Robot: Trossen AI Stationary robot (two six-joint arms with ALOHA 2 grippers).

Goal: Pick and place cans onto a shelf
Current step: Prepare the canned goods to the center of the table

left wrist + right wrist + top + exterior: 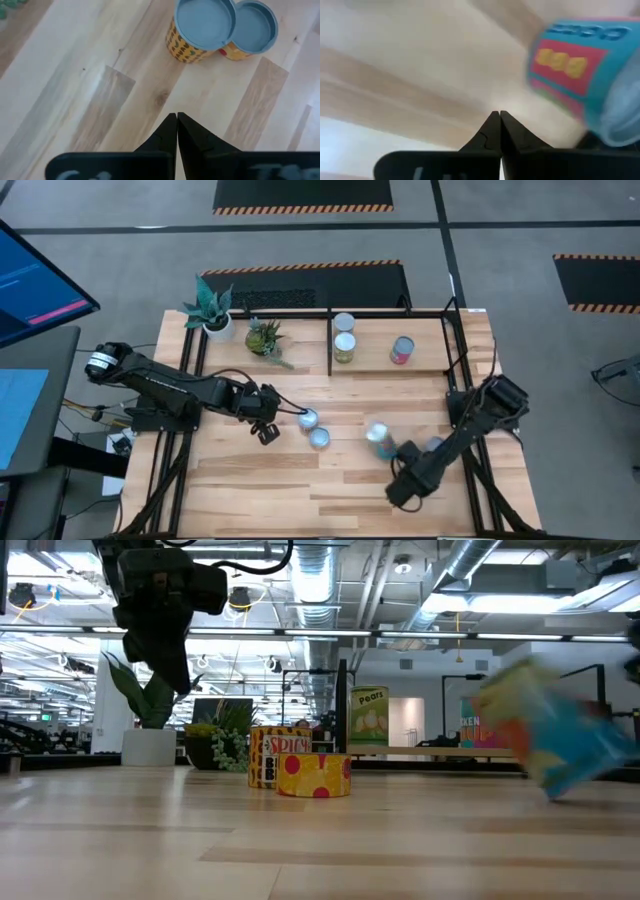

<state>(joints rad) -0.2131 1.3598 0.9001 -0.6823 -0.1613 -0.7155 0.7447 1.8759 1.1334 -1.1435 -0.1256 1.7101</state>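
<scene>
Two yellow cans (307, 419) (319, 438) with blue-grey tops stand upright on the table's middle, touching each other; the left wrist view shows the taller can (200, 25). My left gripper (268, 427) hangs shut just left of them, above the wood (176, 120). A blue can with a pink label (580, 75) shows blurred and tilted, also in the low view (550, 740), next to my shut right gripper (496, 117), which is toward the near right (400, 465). Three cans (344, 347) (344, 323) (402, 350) stand in the shelf (330, 340). My right gripper's shut fingers (490, 130) point down at the table beside the tilted blue can's side (555, 100). Whether they touch the can I cannot tell. My left gripper touches nothing.
Two potted plants (212, 308) (264, 337) stand at the far left, beside the shelf's black frame. Bare wood lies along the near edge (300, 500). A monitor (30, 280) stands off the table's left side.
</scene>
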